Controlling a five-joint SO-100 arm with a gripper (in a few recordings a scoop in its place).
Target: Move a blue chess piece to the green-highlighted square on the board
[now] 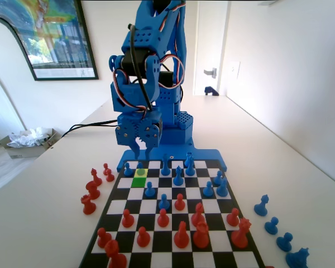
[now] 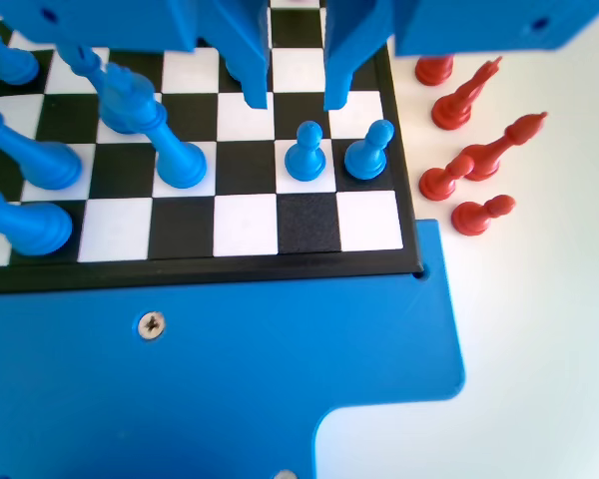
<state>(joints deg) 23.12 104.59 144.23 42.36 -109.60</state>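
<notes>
Blue chess piece [image 1: 140, 169], a short pawn with a round head, stands on the pale yellow-green square [image 1: 141, 173] in the board's second row from the blue arm, near the left side in the fixed view. In the wrist view the same pawn [image 2: 304, 152] sits on a white square just beside another blue pawn [image 2: 368, 150], which is on the outermost file. The green-highlighted square [image 1: 138, 182] lies directly in front of the yellow-green one, one row nearer the fixed camera, and nothing stands on it.

The pincer [image 1: 143, 146] hangs above the pawn with its tips pointing down, clear of the piece. In the wrist view the pincer [image 2: 295, 98] has its jaws spread, with a gap between the two tips, and the pawn lies just below that gap; nothing is held.

The board [image 1: 241, 229] carries more blue pieces at the arm's end and red ones at the near end. Several captured red pieces [image 1: 91, 190] lie on the counter [image 1: 44, 212] to the left of the board in the fixed view.
</notes>
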